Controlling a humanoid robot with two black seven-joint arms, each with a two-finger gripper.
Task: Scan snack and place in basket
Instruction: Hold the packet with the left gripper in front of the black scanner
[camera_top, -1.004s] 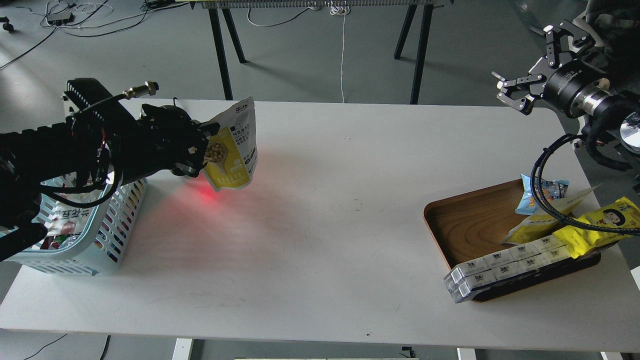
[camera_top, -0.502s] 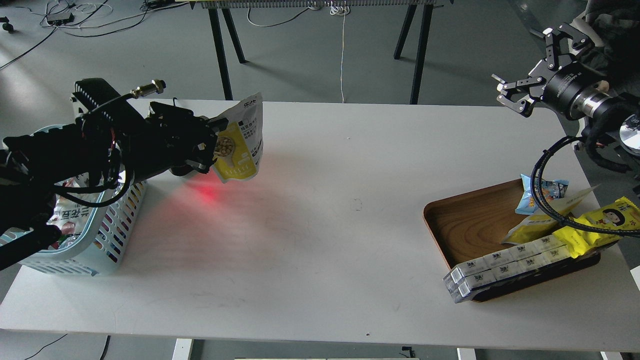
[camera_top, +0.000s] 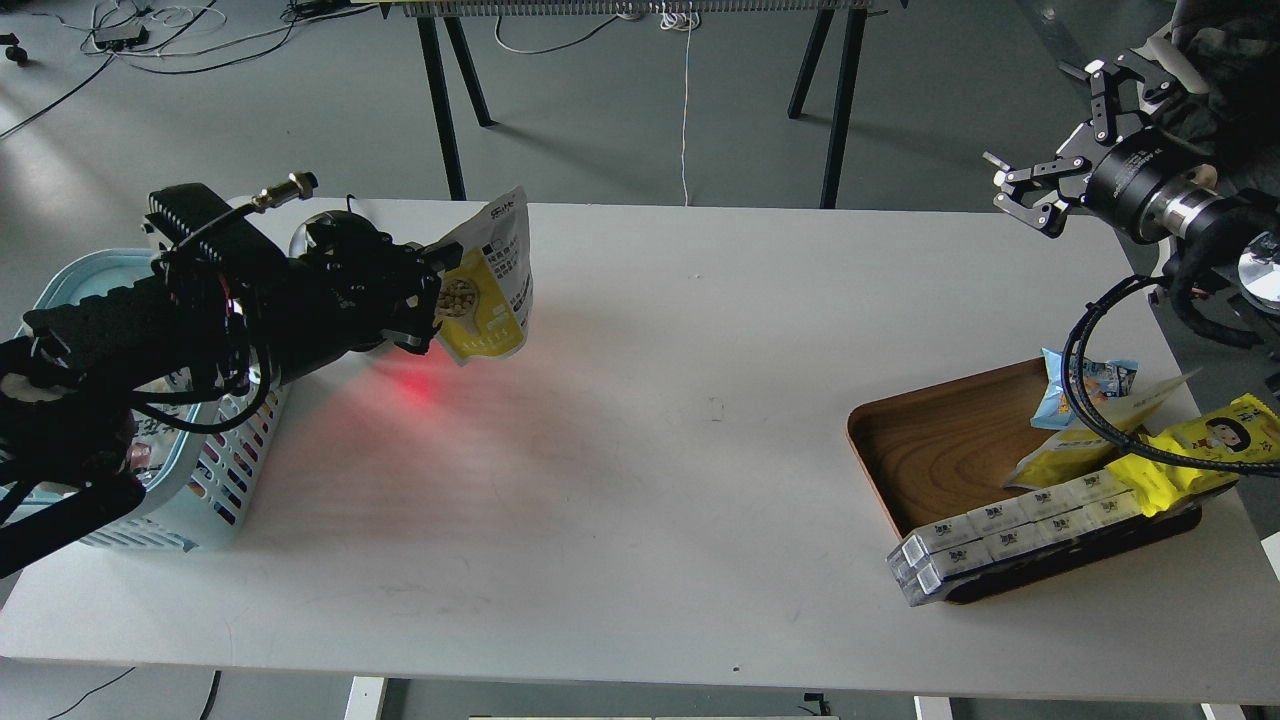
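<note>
My left gripper is shut on the snack, a pouch with a yellow lower half, a white top with dark text and a round nut picture. It holds the pouch tilted in the air above the table, just right of the light blue basket. A red glow lies on the table under the pouch. The basket stands at the table's left edge, mostly hidden by my left arm. My right gripper is open and empty, high above the table's far right corner.
A wooden tray at the right holds a small light-blue bag, a bright yellow wrapper with a cartoon face and a row of white boxes. Black table legs stand beyond the far edge.
My left arm has moved slightly right, carrying the snack a bit further from the basket. More of the basket's rim now shows. The right gripper has barely moved.
</note>
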